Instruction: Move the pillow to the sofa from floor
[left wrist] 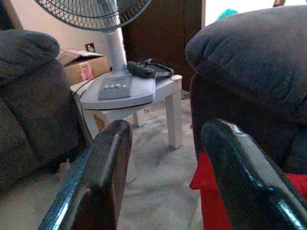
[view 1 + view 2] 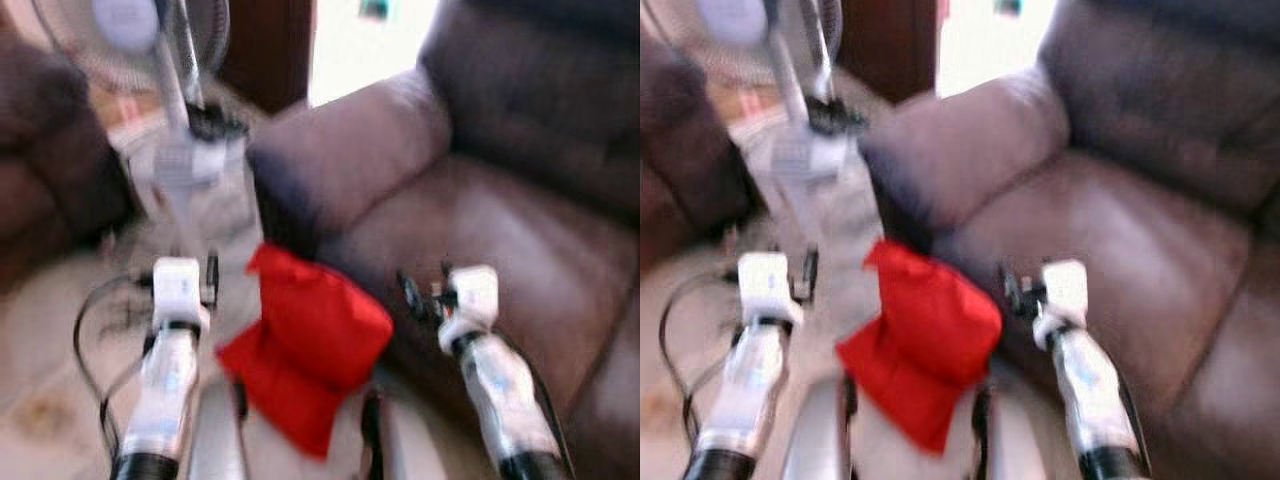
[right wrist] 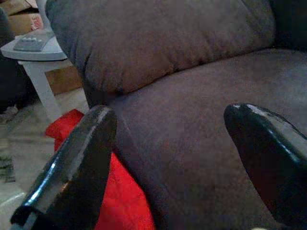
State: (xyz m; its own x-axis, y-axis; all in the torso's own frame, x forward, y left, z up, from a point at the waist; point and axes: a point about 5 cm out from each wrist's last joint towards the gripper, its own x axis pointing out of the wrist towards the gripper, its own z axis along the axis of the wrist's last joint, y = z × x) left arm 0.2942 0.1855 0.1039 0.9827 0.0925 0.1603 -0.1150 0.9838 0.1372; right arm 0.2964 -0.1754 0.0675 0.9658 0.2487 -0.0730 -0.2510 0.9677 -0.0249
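A red pillow (image 2: 310,345) lies on the floor, leaning against the front of the brown sofa (image 2: 480,220) below its padded armrest (image 2: 350,150). My left gripper (image 1: 165,139) is held up to the pillow's left, open, with nothing between its fingers; the pillow's red edge (image 1: 211,191) shows past one finger. To the pillow's right, my right gripper (image 3: 168,129) hovers open in front of the sofa seat, with the pillow (image 3: 115,191) low beside it. In the blurred head views both arms reach forward, left gripper (image 2: 212,278) and right gripper (image 2: 412,295) flanking the pillow.
A standing fan (image 2: 140,40) rests on a small white table (image 1: 168,91) left of the armrest. A cardboard box (image 1: 84,67) sits behind it. Another dark sofa (image 2: 40,150) stands at the far left. A black cable (image 2: 90,330) loops beside my left arm.
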